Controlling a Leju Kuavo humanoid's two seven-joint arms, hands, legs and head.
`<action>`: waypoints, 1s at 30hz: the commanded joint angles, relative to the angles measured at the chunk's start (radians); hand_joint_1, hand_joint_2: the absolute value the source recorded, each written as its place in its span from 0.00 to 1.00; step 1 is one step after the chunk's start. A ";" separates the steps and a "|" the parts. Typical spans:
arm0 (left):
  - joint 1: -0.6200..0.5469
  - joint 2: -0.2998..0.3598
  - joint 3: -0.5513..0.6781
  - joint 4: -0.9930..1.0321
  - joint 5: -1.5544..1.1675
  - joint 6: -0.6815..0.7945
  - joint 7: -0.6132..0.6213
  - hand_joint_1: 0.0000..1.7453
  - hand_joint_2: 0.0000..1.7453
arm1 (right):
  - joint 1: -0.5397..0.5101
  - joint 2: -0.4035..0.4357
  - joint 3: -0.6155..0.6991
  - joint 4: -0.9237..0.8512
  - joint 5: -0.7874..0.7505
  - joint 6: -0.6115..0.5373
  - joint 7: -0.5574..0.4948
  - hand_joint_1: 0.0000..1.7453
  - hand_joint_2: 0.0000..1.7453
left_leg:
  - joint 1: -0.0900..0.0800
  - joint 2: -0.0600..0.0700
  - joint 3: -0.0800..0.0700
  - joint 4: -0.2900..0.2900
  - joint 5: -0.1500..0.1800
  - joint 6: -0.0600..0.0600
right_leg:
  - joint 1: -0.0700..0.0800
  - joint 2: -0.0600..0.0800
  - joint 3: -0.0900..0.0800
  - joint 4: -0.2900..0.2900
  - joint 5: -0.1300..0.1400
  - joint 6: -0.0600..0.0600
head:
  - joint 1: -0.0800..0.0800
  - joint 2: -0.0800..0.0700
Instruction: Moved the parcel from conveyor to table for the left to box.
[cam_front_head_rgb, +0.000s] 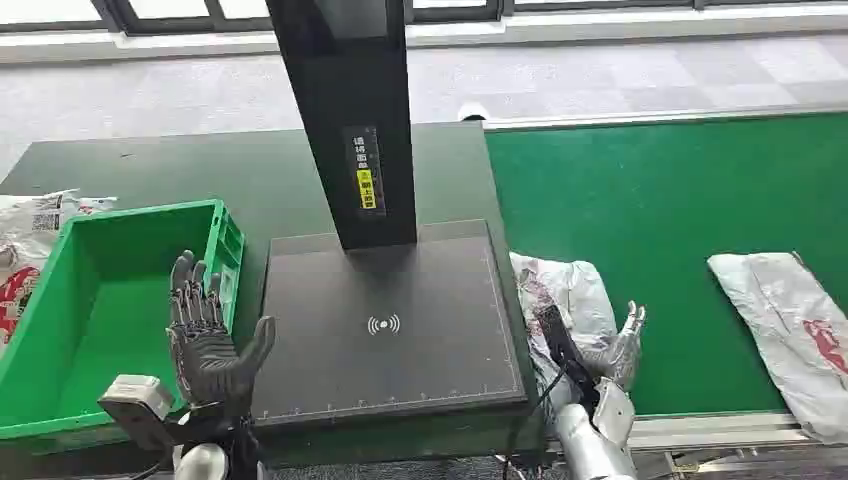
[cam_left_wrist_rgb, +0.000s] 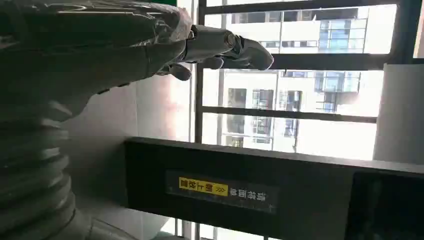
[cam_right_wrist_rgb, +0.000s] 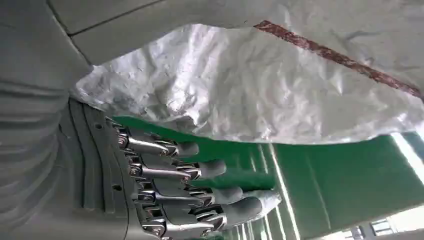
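I see a dark desk (cam_front_head_rgb: 200, 165) under windows, green conveyor (cam_front_head_rgb: 650, 210) at three o'clock. My right hand (cam_front_head_rgb: 620, 350) is at the parcel (cam_front_head_rgb: 565, 295); left hand (cam_front_head_rgb: 205, 335) spread, holding nothing.

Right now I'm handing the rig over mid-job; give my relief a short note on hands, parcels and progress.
Left hand: raised, fingers spread, holding nothing, beside the green box.
Right hand: at the white parcel on the conveyor edge; fingers extended alongside it, grasp not confirmed.
Second parcel lies further right on the conveyor.
Done: nothing on the black table yet.
Left: move the parcel to the table, then the left hand boxes it.
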 joint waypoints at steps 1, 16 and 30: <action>-0.017 0.011 0.028 0.043 0.002 -0.009 0.005 0.00 1.00 | -0.029 -0.055 0.035 0.132 0.024 0.113 0.054 0.29 1.00 | 0.001 0.001 0.001 -0.001 0.000 0.000 | 0.001 0.000 0.002 -0.002 0.001 -0.001 | 0.000 0.000; -0.015 0.016 0.017 0.043 0.008 -0.010 0.005 0.00 1.00 | -0.025 -0.052 0.076 0.142 0.054 0.172 0.062 1.00 1.00 | 0.002 0.000 0.002 -0.002 0.001 0.000 | 0.002 -0.001 0.003 -0.004 0.002 -0.001 | 0.000 0.000; -0.011 0.019 0.013 0.038 0.010 -0.004 0.005 0.00 1.00 | -0.004 -0.032 0.085 0.091 0.024 0.124 0.022 1.00 1.00 | 0.001 0.001 0.002 -0.002 0.000 0.000 | 0.002 0.000 0.003 -0.003 0.001 -0.001 | 0.000 0.000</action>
